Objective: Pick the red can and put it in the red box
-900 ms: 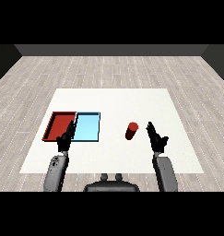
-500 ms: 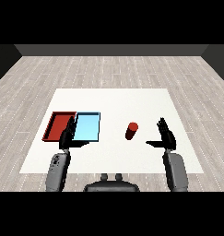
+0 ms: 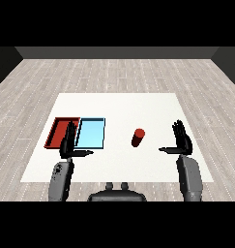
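Your right hand (image 3: 182, 143) is spread wide, holding nothing; red can (image 3: 137, 137) stands to its left, untouched, nowhere near red tray (image 3: 56, 133) yet.

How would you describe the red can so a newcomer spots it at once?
On the white table, look right of the two trays lying side by side. The red can stands alone between the light blue tray and the open right hand; it is upright and round, while the red tray is flat.
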Robot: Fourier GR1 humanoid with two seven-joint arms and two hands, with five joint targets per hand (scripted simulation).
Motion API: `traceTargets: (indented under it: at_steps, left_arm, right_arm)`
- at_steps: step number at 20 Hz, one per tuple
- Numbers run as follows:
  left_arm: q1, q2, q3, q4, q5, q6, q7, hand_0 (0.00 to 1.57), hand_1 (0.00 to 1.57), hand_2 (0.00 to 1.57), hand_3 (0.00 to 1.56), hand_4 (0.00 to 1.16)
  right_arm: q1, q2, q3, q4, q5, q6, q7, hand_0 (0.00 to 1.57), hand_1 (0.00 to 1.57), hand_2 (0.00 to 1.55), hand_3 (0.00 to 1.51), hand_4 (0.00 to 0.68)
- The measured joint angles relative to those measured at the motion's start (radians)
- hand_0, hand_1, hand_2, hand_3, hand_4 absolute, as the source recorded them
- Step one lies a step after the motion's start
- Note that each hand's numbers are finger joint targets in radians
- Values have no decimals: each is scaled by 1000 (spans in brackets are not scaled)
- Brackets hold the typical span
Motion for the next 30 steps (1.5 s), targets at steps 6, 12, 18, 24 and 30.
traceTargets:
  at_steps: [6, 12, 18, 24, 30]
  left_arm:
    - [39, -3, -1, -29, 12, -17, -36, 0, 0, 0, 0, 0]
    - [35, -20, -12, -24, 18, -16, -44, 0, 0, 0, 0, 0]
    - [41, -8, 7, -23, 41, -35, -60, 0, 0, 0, 0, 0]
    - [18, -9, 17, -7, 56, -35, -54, 0, 0, 0, 0, 0]
    - [17, -6, 19, -17, 60, -38, -44, 0, 0, 0, 0, 0]
  right_arm:
    - [22, -1, -6, 7, -5, 32, -23, 0, 0, 0, 0, 0]
    - [-24, 8, 7, 45, 1, 30, 0, 0, 0, 0, 0, 0]
    - [-72, 54, 37, 93, 8, 3, 25, 0, 0, 0, 0, 0]
    - [-135, 79, 55, 175, 10, -11, 35, 0, 0, 0, 0, 0]
    - [-159, 101, 75, 250, 19, -9, 11, 0, 0, 0, 0, 0]
